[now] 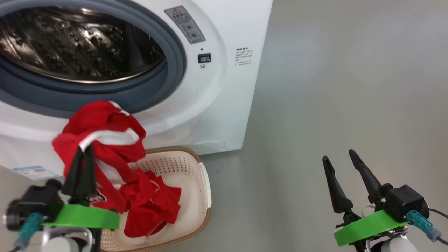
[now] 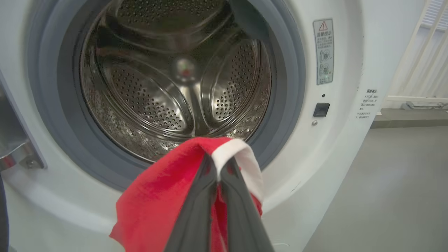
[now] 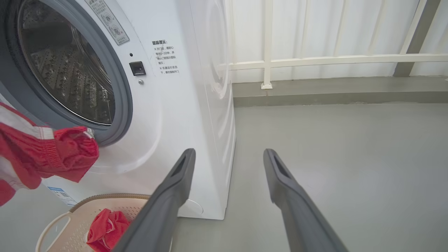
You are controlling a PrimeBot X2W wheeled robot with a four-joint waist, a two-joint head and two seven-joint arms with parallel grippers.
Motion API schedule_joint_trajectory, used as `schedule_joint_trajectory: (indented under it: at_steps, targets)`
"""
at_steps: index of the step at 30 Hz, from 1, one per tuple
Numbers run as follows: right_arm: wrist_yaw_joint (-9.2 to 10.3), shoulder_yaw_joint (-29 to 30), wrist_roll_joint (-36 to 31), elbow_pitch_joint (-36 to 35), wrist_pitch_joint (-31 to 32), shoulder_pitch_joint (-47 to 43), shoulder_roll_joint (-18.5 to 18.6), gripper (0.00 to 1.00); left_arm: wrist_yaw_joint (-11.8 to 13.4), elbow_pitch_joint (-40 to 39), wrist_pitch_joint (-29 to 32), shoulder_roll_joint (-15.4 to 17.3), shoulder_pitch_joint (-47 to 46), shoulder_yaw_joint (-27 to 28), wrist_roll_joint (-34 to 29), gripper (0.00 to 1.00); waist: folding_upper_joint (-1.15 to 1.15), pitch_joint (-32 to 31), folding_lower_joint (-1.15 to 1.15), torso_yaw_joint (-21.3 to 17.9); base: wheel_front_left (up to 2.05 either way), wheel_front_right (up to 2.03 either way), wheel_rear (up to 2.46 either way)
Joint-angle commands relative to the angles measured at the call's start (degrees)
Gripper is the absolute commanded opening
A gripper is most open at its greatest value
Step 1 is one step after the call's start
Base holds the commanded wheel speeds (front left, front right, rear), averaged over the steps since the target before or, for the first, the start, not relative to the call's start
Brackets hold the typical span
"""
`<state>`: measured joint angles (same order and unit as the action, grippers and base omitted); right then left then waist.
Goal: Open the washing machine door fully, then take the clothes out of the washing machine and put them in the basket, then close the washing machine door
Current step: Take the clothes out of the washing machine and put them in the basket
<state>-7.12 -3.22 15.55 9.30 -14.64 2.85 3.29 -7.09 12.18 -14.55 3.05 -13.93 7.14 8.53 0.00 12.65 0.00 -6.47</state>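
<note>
Left gripper (image 1: 82,149), lower left, is pinched on clothes (image 1: 105,119), best released low over basket (image 1: 206,182); right gripper (image 1: 338,156) is spread.

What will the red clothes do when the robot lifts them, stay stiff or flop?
Probably flop: the clothes drape in folds from the left gripper, whose jaws pinch just one fold. Likely light, since that small pinch holds them up. Loose ends dangling over the basket might snag its rim.
</note>
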Motion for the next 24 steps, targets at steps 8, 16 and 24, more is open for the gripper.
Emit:
schedule_joint_trajectory:
  at_steps: [8, 16, 24]
  targets:
    - [-0.36, -1.7, -0.7, -2.0, -0.4, 3.8, 0.0, 1.0, -0.3, 8.3, -0.4, 1.4, -1.4, 1.0, -0.7, 0.0, 0.0, 4.9, 0.0, -0.8, 0.0, 0.0, 0.0]
    - [-0.36, -1.9, -0.8, -2.5, -0.4, 6.0, -0.3, 1.0, -0.4, 17.9, -0.4, 3.2, -5.7, 0.3, -1.3, 0.0, 0.0, 9.6, 0.0, -2.0, 0.0, 0.0, 0.0]
    - [-0.36, -2.7, 0.3, -3.1, -0.4, 8.2, -0.4, 1.0, -0.4, 26.5, -0.4, 4.8, -10.4, -1.5, -1.7, 0.0, 0.0, 14.0, 0.0, -2.9, 0.0, 0.0, 0.0]
